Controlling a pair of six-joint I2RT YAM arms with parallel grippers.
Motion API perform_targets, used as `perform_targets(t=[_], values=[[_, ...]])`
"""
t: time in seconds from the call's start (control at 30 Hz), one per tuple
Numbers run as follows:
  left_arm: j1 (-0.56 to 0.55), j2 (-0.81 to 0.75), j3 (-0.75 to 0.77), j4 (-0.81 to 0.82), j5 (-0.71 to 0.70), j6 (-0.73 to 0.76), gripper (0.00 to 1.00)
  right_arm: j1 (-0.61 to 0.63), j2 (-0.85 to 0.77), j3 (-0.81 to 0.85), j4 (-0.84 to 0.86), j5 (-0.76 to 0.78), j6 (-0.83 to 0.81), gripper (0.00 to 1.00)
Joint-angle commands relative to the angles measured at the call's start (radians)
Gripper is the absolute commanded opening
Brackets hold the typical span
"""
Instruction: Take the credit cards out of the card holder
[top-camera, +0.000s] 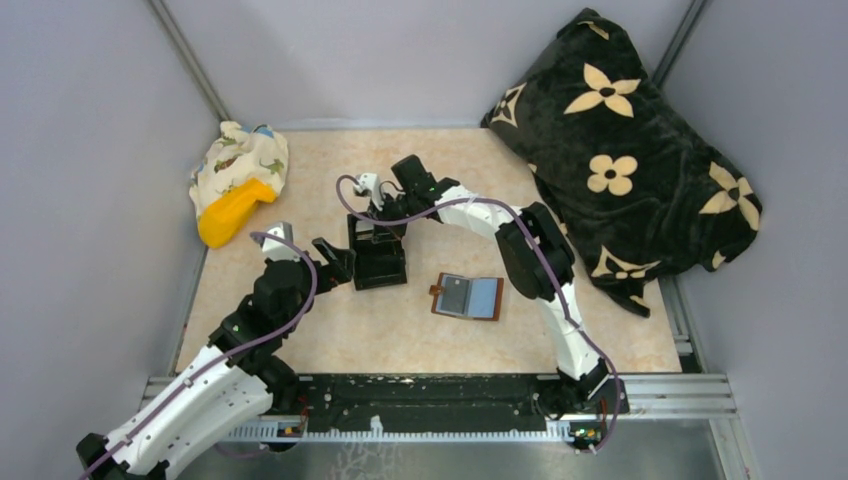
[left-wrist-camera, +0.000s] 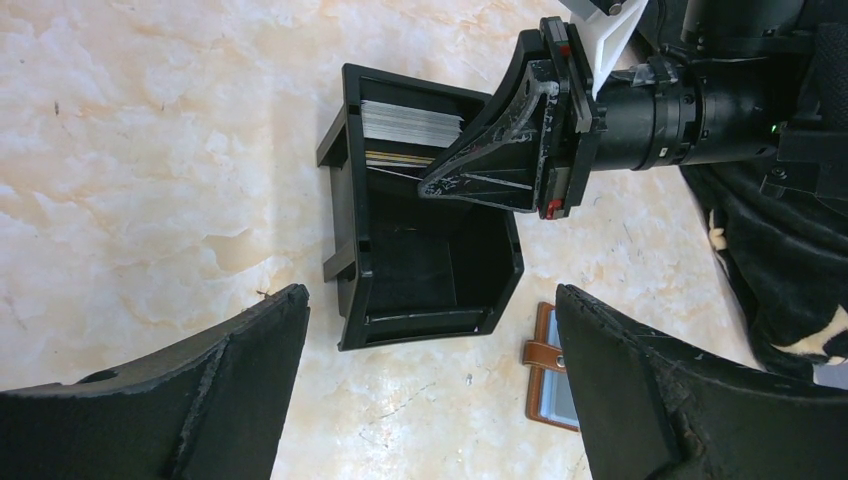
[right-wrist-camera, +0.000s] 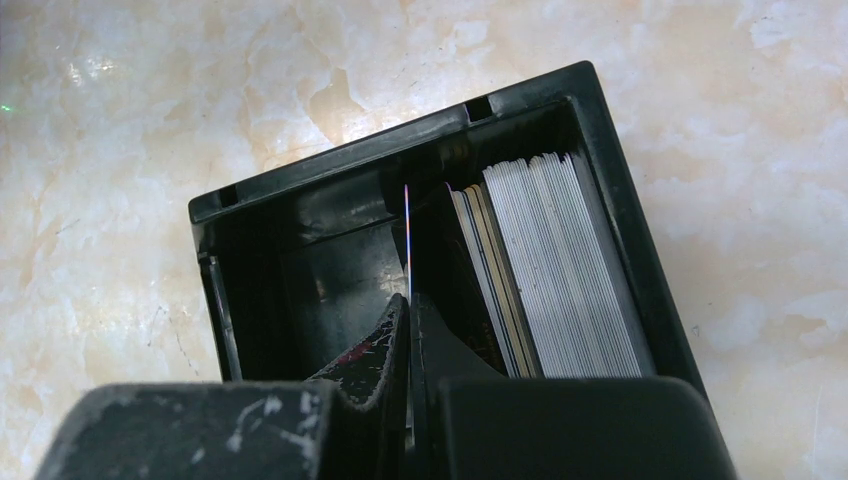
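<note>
Right gripper (right-wrist-camera: 408, 305) pinching, apparently, one card (right-wrist-camera: 408, 230) | left gripper (left-wrist-camera: 430, 295) spread wide | card holder (top-camera: 468, 296) unfolded

Matt black plastic box (top-camera: 380, 268), leather card holder (top-camera: 467, 296)

Left gripper (left-wrist-camera: 430, 390) wide open, hovering well above the table. Right gripper (right-wrist-camera: 408, 312) angled down — pinched shut on a thin card (right-wrist-camera: 408, 235).

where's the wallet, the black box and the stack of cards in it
wallet (top-camera: 468, 297): top view, open inside face
black box (left-wrist-camera: 355, 220): left wrist view, side wall
stack of cards (right-wrist-camera: 565, 270): right wrist view, card edges
</note>
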Motion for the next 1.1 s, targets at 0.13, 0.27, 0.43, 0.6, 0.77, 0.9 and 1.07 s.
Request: perform_targets(t=[0.13,0.27,0.43,0.6,0.77,0.9,1.07], values=[[0.004,-0.004,0.001,0.019,-0.006,0.03,0.98,0.021,0.008,0.016,0.053,-0.008,-0.011,0.0],[0.003,-0.008,0.003,0.013,-0.007,0.036,0.98,0.026,0.022,0.023,0.054,-0.007,-0.014,0.0],[0.003,-0.016,0.0,0.008,-0.013,0.037,0.98,0.028,0.039,0.038,0.048,0.005,-0.014,0.0],[0.004,-0.009,-0.002,0.015,-0.004,0.045,0.99,0.028,0.046,0.035,0.048,0.016,-0.017,0.0],[0.004,-0.002,-0.002,0.021,-0.003,0.049,0.99,0.029,0.05,0.036,0.05,0.029,-0.019,0.0],[0.004,-0.004,-0.004,0.021,-0.001,0.049,0.99,0.028,0.048,0.039,0.049,0.038,-0.016,0.0],[0.004,-0.004,-0.005,0.024,0.004,0.05,0.99,0.028,0.024,0.011,0.103,0.075,0.006,0.01]])
